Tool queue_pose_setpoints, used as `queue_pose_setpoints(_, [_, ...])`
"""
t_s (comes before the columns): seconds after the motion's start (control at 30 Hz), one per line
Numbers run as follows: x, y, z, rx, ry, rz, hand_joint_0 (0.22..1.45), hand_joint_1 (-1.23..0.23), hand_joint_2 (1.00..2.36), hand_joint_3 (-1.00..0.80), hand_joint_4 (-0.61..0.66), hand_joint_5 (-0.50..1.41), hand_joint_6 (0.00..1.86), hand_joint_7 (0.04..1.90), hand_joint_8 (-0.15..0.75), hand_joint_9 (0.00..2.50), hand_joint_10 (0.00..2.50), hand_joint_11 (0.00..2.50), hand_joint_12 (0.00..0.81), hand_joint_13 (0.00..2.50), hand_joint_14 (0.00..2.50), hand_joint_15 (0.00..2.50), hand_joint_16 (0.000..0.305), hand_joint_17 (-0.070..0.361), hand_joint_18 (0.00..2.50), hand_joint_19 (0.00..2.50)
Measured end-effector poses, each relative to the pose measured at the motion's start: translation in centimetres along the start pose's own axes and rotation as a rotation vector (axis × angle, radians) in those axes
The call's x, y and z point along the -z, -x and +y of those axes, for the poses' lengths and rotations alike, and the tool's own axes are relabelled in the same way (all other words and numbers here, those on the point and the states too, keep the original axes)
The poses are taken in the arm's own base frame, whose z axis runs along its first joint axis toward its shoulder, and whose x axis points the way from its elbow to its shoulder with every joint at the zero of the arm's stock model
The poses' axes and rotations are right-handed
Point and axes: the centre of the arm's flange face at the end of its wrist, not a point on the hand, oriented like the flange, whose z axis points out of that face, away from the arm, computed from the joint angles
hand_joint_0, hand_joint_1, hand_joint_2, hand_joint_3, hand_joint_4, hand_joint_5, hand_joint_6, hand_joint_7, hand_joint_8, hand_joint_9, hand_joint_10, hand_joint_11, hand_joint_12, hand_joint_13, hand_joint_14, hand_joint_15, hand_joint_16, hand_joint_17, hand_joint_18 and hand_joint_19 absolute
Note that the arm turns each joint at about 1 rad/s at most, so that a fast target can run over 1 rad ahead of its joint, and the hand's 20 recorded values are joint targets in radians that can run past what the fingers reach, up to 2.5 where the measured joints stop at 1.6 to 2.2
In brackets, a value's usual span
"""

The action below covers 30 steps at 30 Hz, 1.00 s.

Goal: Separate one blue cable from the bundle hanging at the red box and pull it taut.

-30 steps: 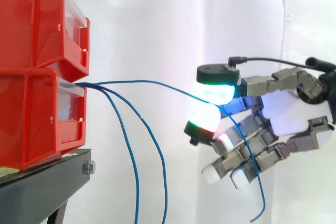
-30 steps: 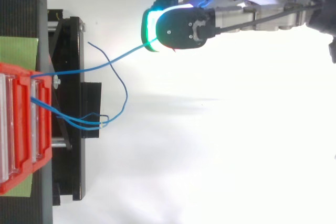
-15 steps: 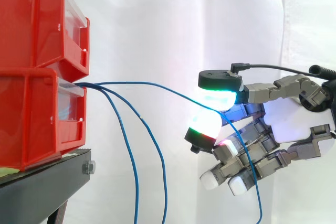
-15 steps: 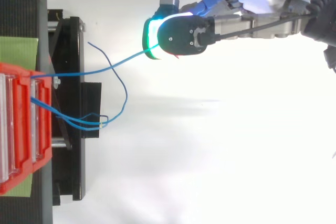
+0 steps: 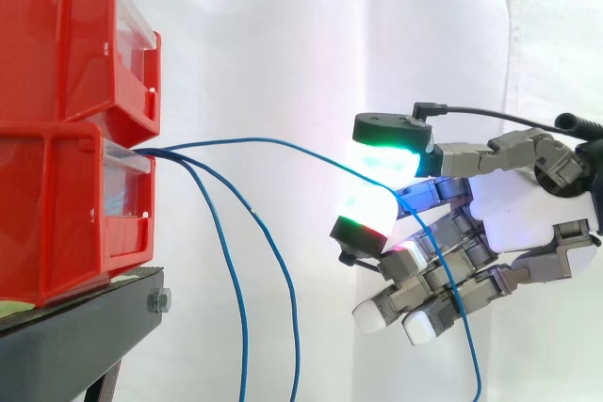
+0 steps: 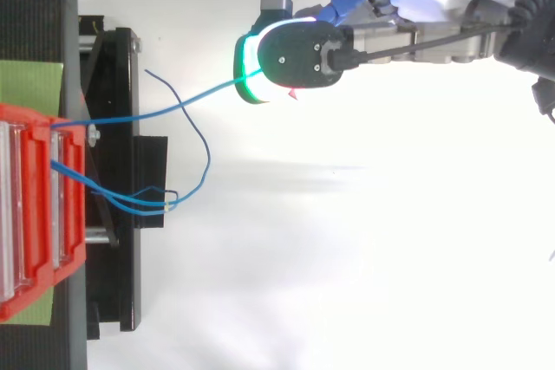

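The hand [image 5: 516, 220], to the right of the bins, pinches one blue cable [image 5: 266, 142] between its green-glowing pads [image 5: 388, 159], the other fingers curled below. This cable runs in a shallow arc from the front of the lower red bin [image 5: 66, 218] on the left across to the pinch, and its loose end drops past the hand. Two other cables [image 5: 242, 313] hang from the same bin, just beside the black stand [image 5: 80, 338].
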Motion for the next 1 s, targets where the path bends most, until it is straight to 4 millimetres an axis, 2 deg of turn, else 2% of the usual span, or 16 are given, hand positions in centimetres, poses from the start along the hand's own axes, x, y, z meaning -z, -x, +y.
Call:
queue_pose_setpoints(0.17, [-0.01,-0.03,0.02,0.000,0.001,0.000,0.65,-0.71,1.02,-0.20,-0.01,-0.19,0.95,1.16,0.252,0.91,0.02,1.31,0.344,0.57,0.02,0.57,0.049,0.111,0.51,0.66])
queue_pose_setpoints(0.4, [-0.01,-0.02,0.05,0.000,0.002,0.000,0.73,-0.75,1.00,-0.47,-0.08,-0.21,0.96,1.07,0.234,0.90,0.02,1.31,0.329,0.58,0.02,0.55,0.047,0.106,0.53,0.64])
queue_pose_setpoints(0.47, [-0.01,-0.01,0.05,0.000,0.002,0.000,0.73,-0.74,1.00,-0.50,-0.08,-0.21,0.96,1.07,0.237,0.91,0.02,1.30,0.328,0.58,0.02,0.55,0.047,0.106,0.54,0.63])
queue_pose_setpoints(0.67, [-0.01,0.00,0.04,0.000,0.002,0.000,0.74,-0.74,1.00,-0.50,-0.12,-0.20,0.96,1.12,0.235,0.92,0.02,1.30,0.327,0.59,0.02,0.54,0.046,0.104,0.55,0.63])
queue_pose_setpoints(1.0, [-0.01,-0.01,0.06,0.000,0.002,0.000,0.73,-0.79,1.00,-0.50,-0.14,-0.20,0.96,1.07,0.231,0.92,0.02,1.30,0.321,0.58,0.02,0.53,0.046,0.103,0.55,0.63])
